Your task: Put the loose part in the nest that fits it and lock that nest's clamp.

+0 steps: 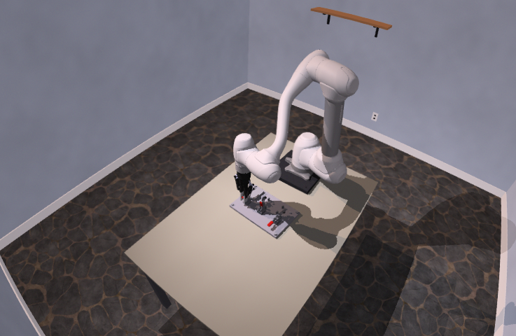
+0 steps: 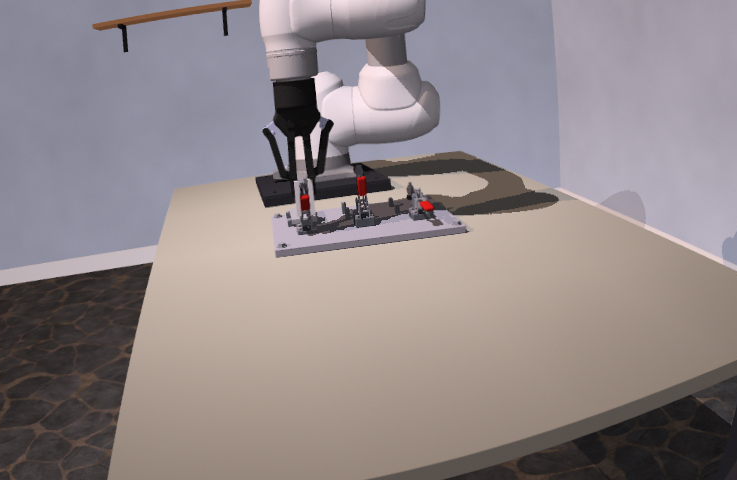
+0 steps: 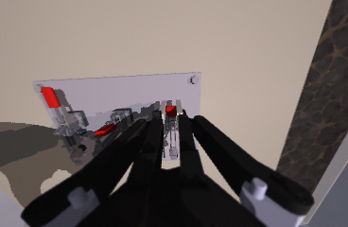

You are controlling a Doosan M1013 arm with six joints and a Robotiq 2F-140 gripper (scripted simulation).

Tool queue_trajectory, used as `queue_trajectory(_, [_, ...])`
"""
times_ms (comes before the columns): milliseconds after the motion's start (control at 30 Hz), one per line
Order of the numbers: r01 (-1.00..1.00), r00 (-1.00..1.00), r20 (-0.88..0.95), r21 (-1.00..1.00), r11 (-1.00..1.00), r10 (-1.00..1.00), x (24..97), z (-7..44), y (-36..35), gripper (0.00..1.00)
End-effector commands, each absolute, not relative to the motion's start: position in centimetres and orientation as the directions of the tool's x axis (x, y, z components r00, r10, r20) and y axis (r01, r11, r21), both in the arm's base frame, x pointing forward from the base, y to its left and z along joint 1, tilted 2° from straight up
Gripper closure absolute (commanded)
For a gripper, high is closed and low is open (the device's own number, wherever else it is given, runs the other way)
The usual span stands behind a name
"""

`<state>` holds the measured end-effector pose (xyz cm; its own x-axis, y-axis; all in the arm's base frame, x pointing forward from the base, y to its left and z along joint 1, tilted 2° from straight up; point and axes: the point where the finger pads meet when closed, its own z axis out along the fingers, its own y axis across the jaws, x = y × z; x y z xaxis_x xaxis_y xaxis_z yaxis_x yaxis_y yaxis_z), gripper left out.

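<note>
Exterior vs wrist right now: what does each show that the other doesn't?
Exterior only: how the handles stand. The left clamp handle and the middle handle are upright and the right handle lies down. It also shows the arm's black base plate and the wall shelf.

Wrist only: the look down between the nearly shut fingers onto the left handle's red grip, and the plate's corner hole.

Both: the gripper, the fixture plate and three red grips. I can't make out the loose part in either view.
</note>
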<state>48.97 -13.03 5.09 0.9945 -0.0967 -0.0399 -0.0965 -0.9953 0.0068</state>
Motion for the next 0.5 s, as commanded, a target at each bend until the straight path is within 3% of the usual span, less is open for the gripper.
queue_trajectory(0, [-0.102,0.994,-0.034,0.005,-0.995,-0.102,49.72,4.74,-12.85,0.90])
queue_trajectory(467, [-0.102,0.994,-0.034,0.005,-0.995,-0.102,50.70,3.85,-12.96,0.90])
